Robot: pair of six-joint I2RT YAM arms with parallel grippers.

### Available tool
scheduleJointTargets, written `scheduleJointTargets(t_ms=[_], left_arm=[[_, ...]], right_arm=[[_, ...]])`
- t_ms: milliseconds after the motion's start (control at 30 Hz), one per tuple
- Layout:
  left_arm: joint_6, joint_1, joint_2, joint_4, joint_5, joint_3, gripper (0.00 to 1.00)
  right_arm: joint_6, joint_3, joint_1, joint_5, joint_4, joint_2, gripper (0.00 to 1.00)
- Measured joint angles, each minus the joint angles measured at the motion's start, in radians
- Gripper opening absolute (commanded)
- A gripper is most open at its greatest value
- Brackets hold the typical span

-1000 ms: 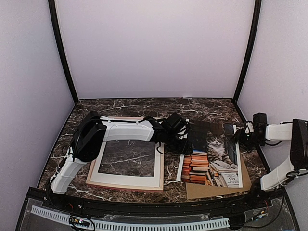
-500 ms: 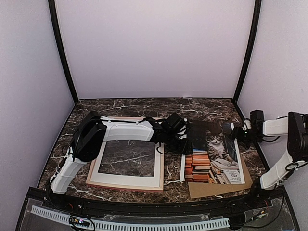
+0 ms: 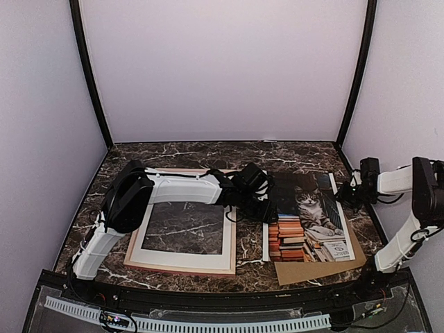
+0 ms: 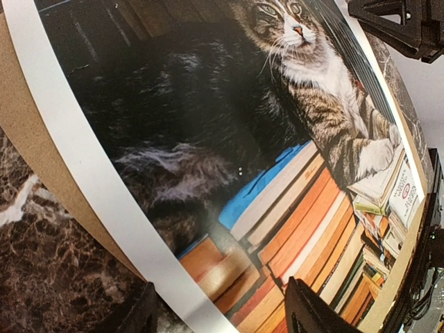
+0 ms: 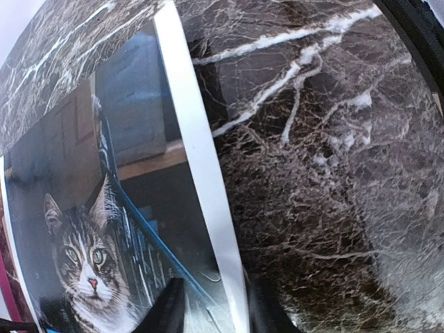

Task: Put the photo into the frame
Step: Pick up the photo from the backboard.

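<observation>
Count of things on the marble table (image 3: 291, 156): two arms, two pincers, one photo (image 3: 309, 225), one frame (image 3: 173, 270), one white mat (image 3: 184, 258) and one brown backing board (image 3: 316, 272).

The photo, with its grey tabby and stacked orange and red books, lies flat between the two pincers, outside the frame. It rests on the backing board, whose brown edge shows past the print on the near side and the right.

The left gripper (image 3: 267, 210) sits at the photo's left edge. In the left wrist view its two fingers stand wide apart, with the white border of the print running between them. The right gripper (image 3: 345, 194) sits at the photo's far right corner. Its fingers are parted by a narrower gap and straddle the white border there. Only the ends of the fingers show at the bottom of the right wrist view, so whether they press on the paper cannot be told.

The frame lies to the left of the left gripper, near it but apart from the photo. It holds one thing, the white mat, lying flat inside the pink rails. Dark marbling shows through the mat's window. The left arm reaches across the frame's far rail.
</observation>
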Motion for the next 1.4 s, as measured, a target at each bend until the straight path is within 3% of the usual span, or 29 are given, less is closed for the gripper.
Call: scheduleJointTargets(t_ms=[200, 467, 967, 1133, 1400], left_arm=[[0.000, 0.001, 0.000, 0.001, 0.004, 0.000, 0.64], [0.000, 0.002, -0.002, 0.004, 0.009, 0.000, 0.68], [0.040, 0.007, -0.090, -0.056, -0.040, -0.045, 0.87], [0.052, 0.007, -0.175, -0.061, -0.055, -0.048, 0.88], [-0.005, -0.005, -0.277, 0.012, 0.022, -0.048, 0.88]], right_arm=[[0.003, 0.001, 0.002, -0.011, -0.003, -0.001, 0.00], [0.000, 0.007, 0.005, -0.021, -0.063, -0.066, 0.00], [0.009, 0.104, 0.045, -0.101, -0.249, -0.298, 0.00], [0.067, 0.134, 0.107, -0.118, -0.294, -0.373, 0.00], [0.261, 0.135, 0.319, -0.097, -0.286, -0.428, 0.00]])
